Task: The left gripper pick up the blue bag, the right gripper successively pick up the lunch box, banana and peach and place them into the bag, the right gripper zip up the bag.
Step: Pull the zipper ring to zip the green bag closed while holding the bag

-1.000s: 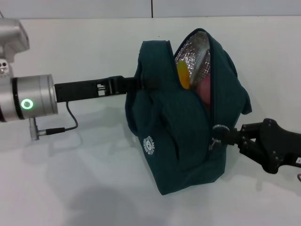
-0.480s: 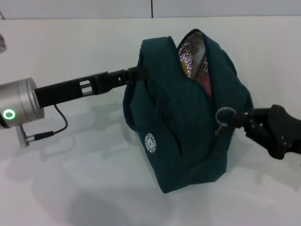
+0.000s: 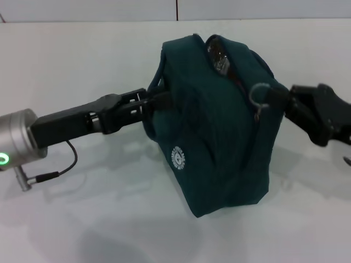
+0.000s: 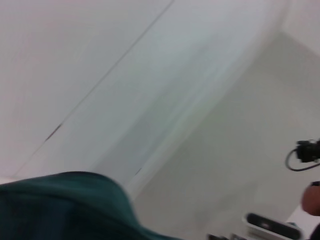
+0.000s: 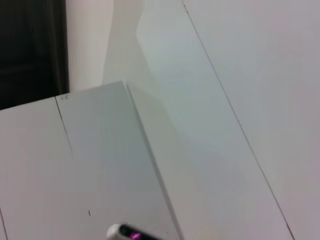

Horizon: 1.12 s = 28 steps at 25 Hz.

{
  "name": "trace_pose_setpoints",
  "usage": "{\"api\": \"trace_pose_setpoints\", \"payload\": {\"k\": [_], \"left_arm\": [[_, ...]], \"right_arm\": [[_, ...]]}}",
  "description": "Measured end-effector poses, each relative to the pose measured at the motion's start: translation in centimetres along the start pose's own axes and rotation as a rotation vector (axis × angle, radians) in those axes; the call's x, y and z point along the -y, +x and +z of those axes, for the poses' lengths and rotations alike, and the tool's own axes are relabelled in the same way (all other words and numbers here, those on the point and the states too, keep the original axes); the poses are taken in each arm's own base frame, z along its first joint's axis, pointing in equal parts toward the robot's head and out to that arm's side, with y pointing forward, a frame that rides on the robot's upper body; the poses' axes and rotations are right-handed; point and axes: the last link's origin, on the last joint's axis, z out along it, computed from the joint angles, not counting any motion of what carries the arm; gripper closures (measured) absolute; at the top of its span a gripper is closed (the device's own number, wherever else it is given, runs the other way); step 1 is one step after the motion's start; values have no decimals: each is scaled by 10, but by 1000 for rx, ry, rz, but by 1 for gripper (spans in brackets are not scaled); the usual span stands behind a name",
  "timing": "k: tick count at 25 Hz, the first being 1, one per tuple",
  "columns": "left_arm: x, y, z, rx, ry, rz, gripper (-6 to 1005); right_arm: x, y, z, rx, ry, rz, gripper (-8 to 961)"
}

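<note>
Head view gives me the large dark teal-green fabric bag [image 3: 219, 120] standing on the white table [image 3: 82, 219], its round white logo [image 3: 176, 156] facing me. My left gripper [image 3: 156, 98], a black two-finger claw, reaches into the fabric at the bag's upper left side, jaws part open at a fold or handle there. My right gripper [image 3: 274, 97], the other black claw, sits at the bag's upper right edge, jaws pinched on the metal ring zipper pull [image 3: 259, 93]. Beyond that ring, only a short slit of silver foil lining [image 3: 218, 57] shows at the bag's top. Left wrist view catches only a corner of teal fabric [image 4: 65, 205].
</note>
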Motion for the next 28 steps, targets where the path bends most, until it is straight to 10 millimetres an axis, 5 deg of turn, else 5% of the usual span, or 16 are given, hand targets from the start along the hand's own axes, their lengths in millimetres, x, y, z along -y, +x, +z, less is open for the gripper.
{"api": "trace_pose_setpoints", "payload": {"k": [15,28], "left_arm": [[-16,-33,-23,-84,-24,167,354],[5,-47,-20,-183,171,352,361]], "right_arm": [[23,-23,61,16,-69,-11,937],[35,-33,94,-22,-81,-46,937]]}}
